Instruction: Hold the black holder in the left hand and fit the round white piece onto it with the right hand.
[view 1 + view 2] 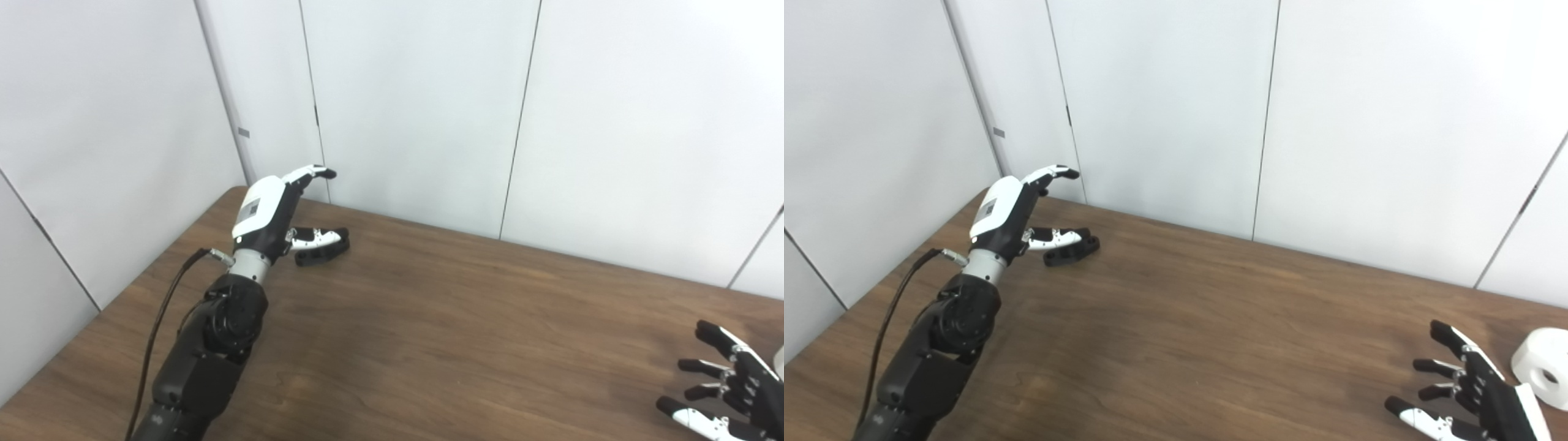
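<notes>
The black holder [323,253] lies on the brown table at the far left, near the wall; it also shows in the right eye view [1072,252]. My left hand [278,208] is open just left of and above it, thumb stretched over the holder, fingers pointing at the wall. The round white piece [1543,373], a thick ring with a hole, lies at the right edge of the table, seen whole only in the right eye view. My right hand [1470,392] is open just left of it, fingers spread, holding nothing.
The brown wooden table [429,331] runs up to white wall panels [416,104] at the back and left. A black cable [159,318] hangs along my left forearm. Bare tabletop lies between the two hands.
</notes>
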